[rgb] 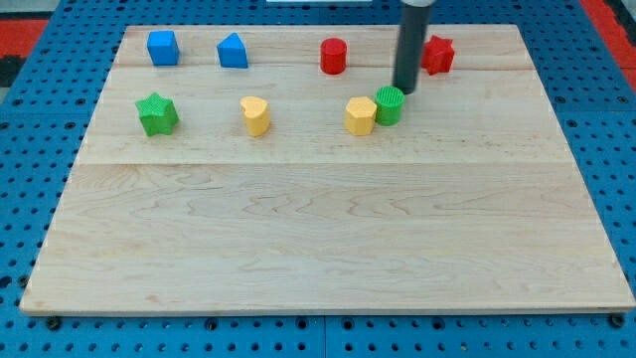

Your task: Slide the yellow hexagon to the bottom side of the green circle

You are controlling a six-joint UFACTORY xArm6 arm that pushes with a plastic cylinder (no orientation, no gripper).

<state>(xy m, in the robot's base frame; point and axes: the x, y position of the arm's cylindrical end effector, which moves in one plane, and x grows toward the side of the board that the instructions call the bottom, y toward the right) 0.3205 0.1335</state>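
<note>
Nearest the view's bottom, the wooden board (pixel 318 259) lies bare and wide, giving plenty of room below the middle row. In that row the yellow hexagon (pixel 361 115) touches the left of the green circle (pixel 390 104). My tip (pixel 405 90), a bare rod holding nothing, sits just above the circle's right (on the wrong side). Pushing from there would likely shove the circle, carrying both blocks. Farther back, a red cylinder (pixel 333 56) and red star (pixel 437 54) crowd the top edge.

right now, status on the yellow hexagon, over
My tip at green circle's upper right edge. Yellow hexagon touching circle's left, not yet below it. Nothing in the way below the circle.
</note>
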